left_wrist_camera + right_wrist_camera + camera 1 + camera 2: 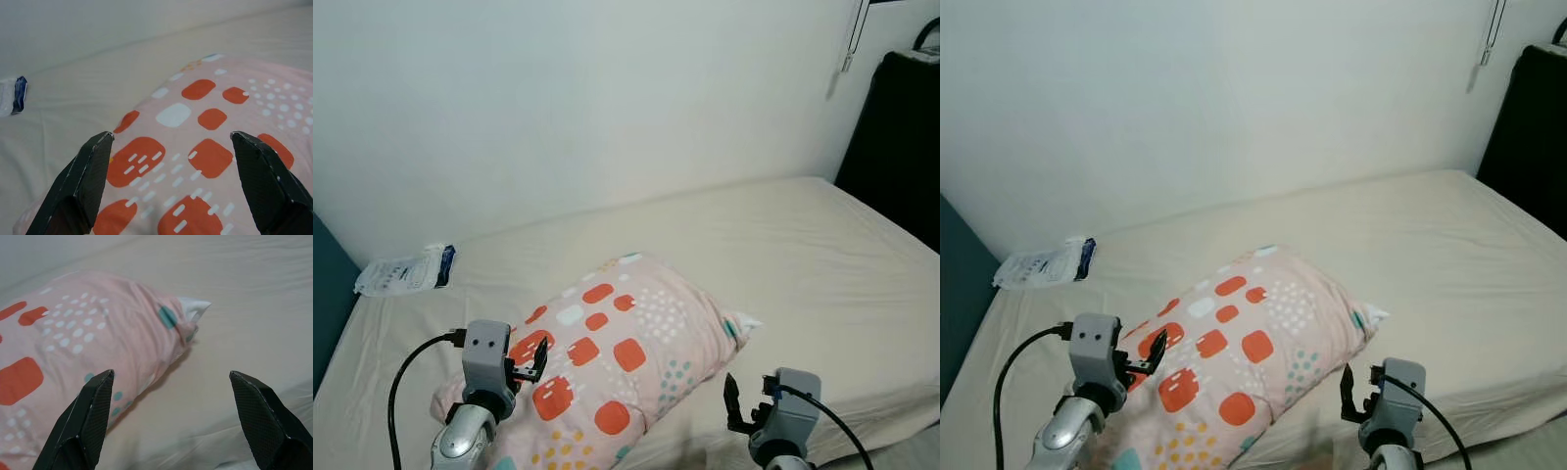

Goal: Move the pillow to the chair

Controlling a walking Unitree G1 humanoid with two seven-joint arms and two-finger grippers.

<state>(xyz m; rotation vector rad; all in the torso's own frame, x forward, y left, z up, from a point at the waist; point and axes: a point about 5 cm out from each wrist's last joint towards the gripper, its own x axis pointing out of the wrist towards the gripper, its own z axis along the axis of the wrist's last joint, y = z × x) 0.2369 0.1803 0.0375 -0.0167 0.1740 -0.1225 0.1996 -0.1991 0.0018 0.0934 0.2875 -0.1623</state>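
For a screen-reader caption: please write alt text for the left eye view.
A pink pillow with orange patches lies on a cream bed against a white wall. The robot's open left tool hovers over its near-left end, and the open right tool sits beside its right edge. A white packet lies by the wall.

This is a bedroom in a home. A wide mattress under a cream fitted sheet [783, 245] sits pushed against a plain white wall [587, 98], with a soft pink pillow patterned in orange, white and teal patches [607, 362] lying on it. A small white-and-blue plastic packet [406, 271] rests near the wall.
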